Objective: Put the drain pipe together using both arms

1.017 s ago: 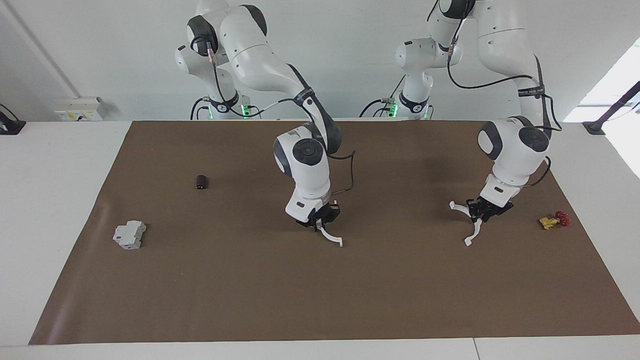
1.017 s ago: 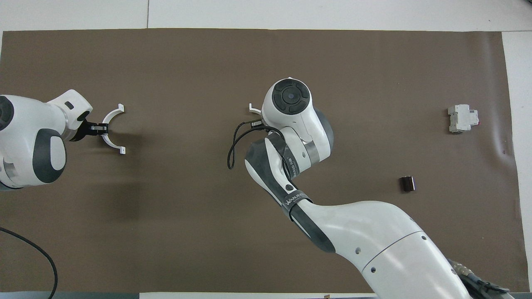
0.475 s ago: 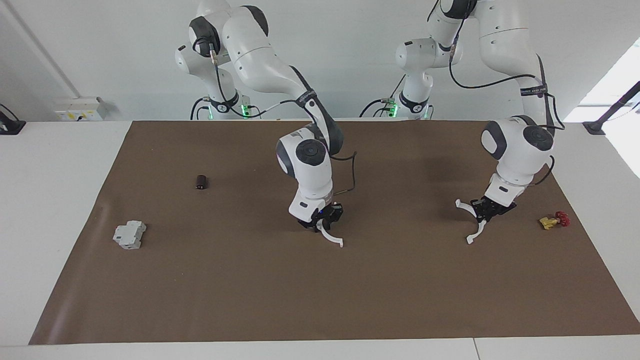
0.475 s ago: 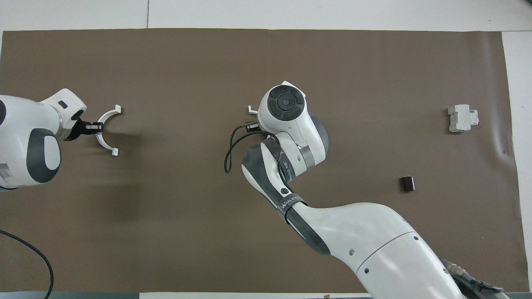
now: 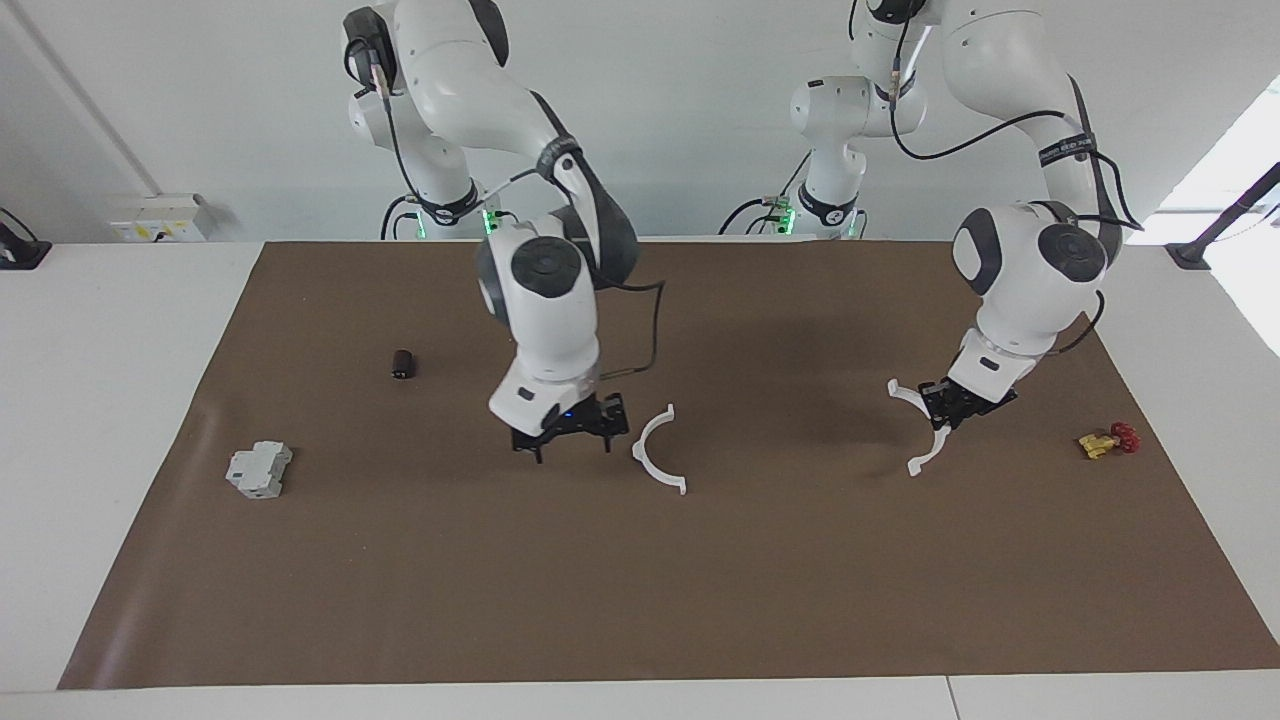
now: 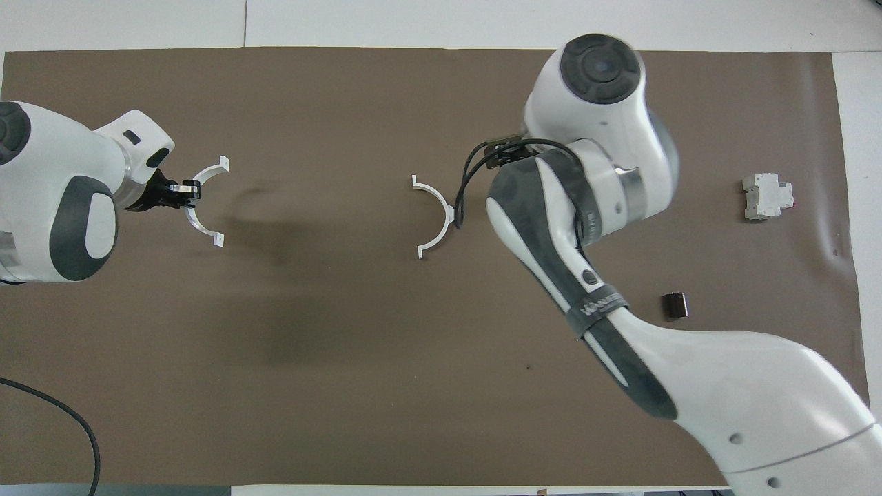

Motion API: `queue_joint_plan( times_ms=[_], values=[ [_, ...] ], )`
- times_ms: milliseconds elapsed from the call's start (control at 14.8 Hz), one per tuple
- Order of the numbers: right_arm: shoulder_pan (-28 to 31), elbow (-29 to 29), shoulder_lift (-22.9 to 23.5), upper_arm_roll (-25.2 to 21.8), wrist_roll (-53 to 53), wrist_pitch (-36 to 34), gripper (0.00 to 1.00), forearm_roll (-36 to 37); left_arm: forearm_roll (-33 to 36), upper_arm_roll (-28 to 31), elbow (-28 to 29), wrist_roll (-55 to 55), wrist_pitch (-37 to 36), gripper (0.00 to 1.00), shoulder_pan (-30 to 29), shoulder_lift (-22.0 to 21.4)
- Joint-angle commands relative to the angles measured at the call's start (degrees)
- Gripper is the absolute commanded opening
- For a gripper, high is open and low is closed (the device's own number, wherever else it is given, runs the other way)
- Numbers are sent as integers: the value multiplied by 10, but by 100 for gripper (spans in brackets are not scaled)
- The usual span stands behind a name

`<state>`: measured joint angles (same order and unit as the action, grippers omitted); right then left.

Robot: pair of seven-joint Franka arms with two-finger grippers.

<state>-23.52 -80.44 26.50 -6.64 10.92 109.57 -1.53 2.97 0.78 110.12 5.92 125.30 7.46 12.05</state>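
Observation:
One white half-ring of the drain pipe (image 5: 637, 450) lies flat on the brown mat near the middle; it also shows in the overhead view (image 6: 441, 238). My right gripper (image 5: 567, 440) hangs open and empty well above the mat, beside that half-ring toward the right arm's end. In the overhead view its own wrist hides it. My left gripper (image 5: 955, 402) is shut on the second half-ring (image 5: 928, 452) and holds it above the mat toward the left arm's end. The overhead view shows this gripper (image 6: 180, 193) with its half-ring (image 6: 196, 222), open side toward the middle.
A grey blocky device (image 5: 258, 470) (image 6: 766, 196) sits near the right arm's end. A small dark cylinder (image 5: 402, 363) lies nearer to the robots (image 6: 675, 304). A yellow-and-red valve (image 5: 1108, 440) lies near the left arm's end. The brown mat (image 5: 700, 600) covers the table.
My right gripper has let go of its half-ring, opened, and moved up and toward the right arm's end. My left gripper has shifted slightly toward the middle with its half-ring.

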Motion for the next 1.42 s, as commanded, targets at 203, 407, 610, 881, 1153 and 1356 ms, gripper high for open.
queue_joint_plan(
  times_ms=[203,407,610,881,1153,1356],
  values=[
    [159,-46,-130,9,-150,-157,100,2,37,5,-8,152,16,0,107,7],
    [218,-47,-142,9,-221,-200,100,3,38,5,-30,237,38,0,168,37],
    [216,-59,-189,8,-214,-235,100,4,45,8,-89,307,35,0,220,104],
    [203,-127,-255,13,-176,-233,100,6,89,7,-104,359,41,0,258,139],
    [200,-97,-246,13,-166,-226,100,15,97,7,-101,360,56,0,269,144],
    [200,-108,-267,13,-150,-231,100,15,97,6,-92,359,57,0,281,143]
  ],
)
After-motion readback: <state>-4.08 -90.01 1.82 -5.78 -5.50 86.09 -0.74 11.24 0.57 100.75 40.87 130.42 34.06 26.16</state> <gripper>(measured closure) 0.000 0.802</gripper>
